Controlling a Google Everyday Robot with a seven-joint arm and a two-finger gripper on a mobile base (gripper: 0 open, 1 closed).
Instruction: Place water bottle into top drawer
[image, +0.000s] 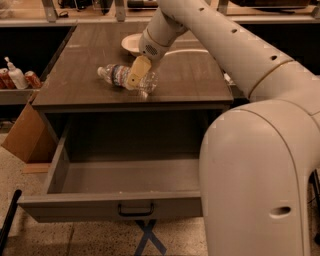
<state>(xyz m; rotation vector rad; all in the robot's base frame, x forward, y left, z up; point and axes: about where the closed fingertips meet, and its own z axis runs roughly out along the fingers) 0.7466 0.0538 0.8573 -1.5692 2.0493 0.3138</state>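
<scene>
The water bottle (116, 75) is clear and crinkled, with a red-blue label band. It lies on its side on the brown tabletop (90, 60), cap end to the left. My gripper (138, 74) is down on the bottle's middle-right part, with its tan tip in front of the bottle and covering part of it. The bottle rests on the table. The top drawer (125, 205) is pulled wide open below the tabletop. Its dark handle (135, 210) sits at the centre of the front panel, and nothing shows inside it.
A white bowl (131, 44) stands on the tabletop behind the gripper. My large white arm (250, 150) fills the right side, beside the drawer. A cardboard box (22, 135) stands at the left on the floor. A white pump bottle (16, 76) and cans are on a left shelf.
</scene>
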